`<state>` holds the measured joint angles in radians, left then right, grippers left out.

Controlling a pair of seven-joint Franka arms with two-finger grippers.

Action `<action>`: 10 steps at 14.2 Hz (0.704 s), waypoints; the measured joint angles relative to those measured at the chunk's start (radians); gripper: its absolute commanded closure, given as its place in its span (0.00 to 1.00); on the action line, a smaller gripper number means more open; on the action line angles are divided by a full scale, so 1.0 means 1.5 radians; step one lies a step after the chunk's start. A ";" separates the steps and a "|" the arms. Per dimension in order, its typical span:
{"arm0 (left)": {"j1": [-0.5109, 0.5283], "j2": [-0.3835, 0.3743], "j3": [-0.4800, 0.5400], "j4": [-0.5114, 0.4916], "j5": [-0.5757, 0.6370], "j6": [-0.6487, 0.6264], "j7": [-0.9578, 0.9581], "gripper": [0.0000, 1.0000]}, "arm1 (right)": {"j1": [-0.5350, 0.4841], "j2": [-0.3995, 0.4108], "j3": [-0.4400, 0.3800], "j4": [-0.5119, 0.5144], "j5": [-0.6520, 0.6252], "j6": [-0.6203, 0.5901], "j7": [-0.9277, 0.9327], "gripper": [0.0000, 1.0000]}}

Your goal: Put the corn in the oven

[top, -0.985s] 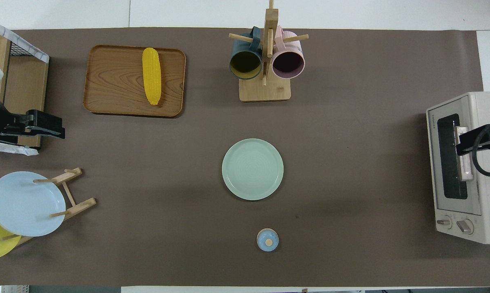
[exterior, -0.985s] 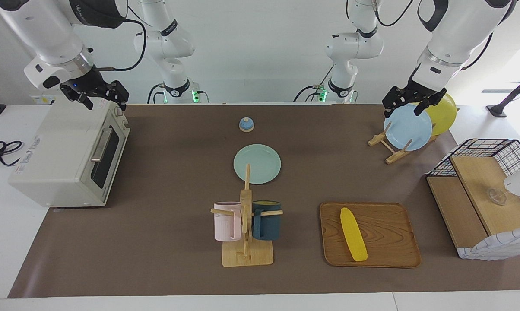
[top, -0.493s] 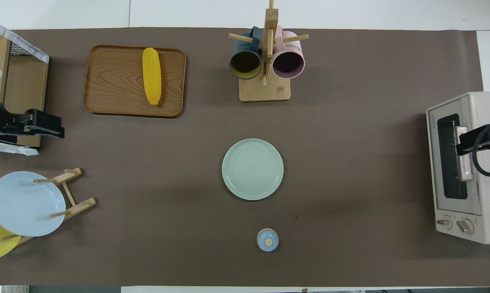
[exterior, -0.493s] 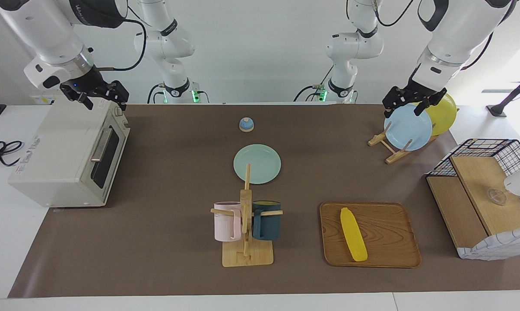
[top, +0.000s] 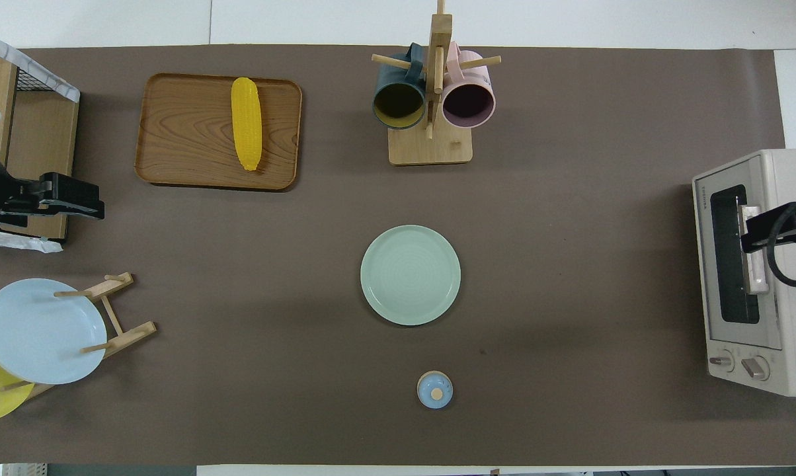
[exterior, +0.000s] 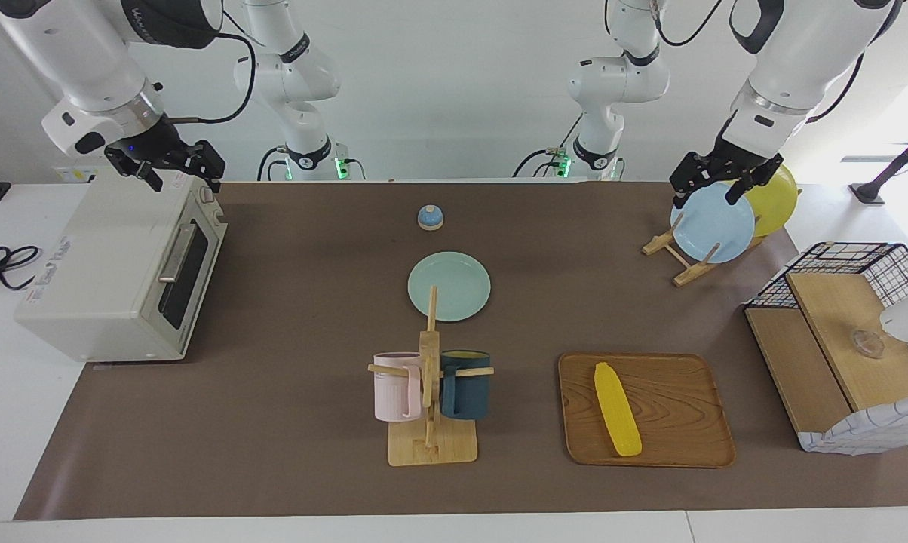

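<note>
Both arms are glossy white with dark joint bands; black cables loop along them. Each black pincer, left pincer (exterior: 714, 183) and right pincer (exterior: 169, 167), hangs from a grey wrist ring.

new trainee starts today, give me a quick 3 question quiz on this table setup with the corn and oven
1. True or false: the corn lies on the wooden tray.
2. Multiple choice: the oven door is A) dropped open, B) shut, C) missing.
3. Fill in: the right claw hangs over the ____, while the left claw hangs between the tray and the plate rack that holds the blue plate.

Key
1. True. The cob rests on the tray at the left arm's end of the table, touched by neither claw.
2. B. The glass door is up, its bar handle facing the table's middle.
3. Oven. Both claws are open and empty.
</note>
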<state>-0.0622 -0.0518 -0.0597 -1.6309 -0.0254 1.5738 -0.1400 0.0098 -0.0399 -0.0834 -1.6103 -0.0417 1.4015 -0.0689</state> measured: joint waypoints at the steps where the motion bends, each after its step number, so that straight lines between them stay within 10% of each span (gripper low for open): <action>1: 0.000 0.000 0.000 0.000 -0.001 0.003 0.000 0.00 | 0.000 -0.003 0.000 -0.002 0.000 -0.001 -0.013 0.11; 5: -0.001 0.011 -0.001 -0.001 -0.010 0.023 0.000 0.00 | 0.001 -0.020 0.001 -0.043 0.000 0.032 -0.038 1.00; 10: -0.004 0.088 -0.002 0.003 -0.047 0.090 0.000 0.00 | 0.001 -0.056 0.001 -0.156 0.000 0.133 -0.087 1.00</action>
<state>-0.0687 0.0804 -0.0622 -1.6262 -0.0955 1.7093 -0.1405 0.0114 -0.1235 -0.0818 -1.8446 -0.0416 1.6013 -0.1993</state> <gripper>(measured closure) 0.000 0.815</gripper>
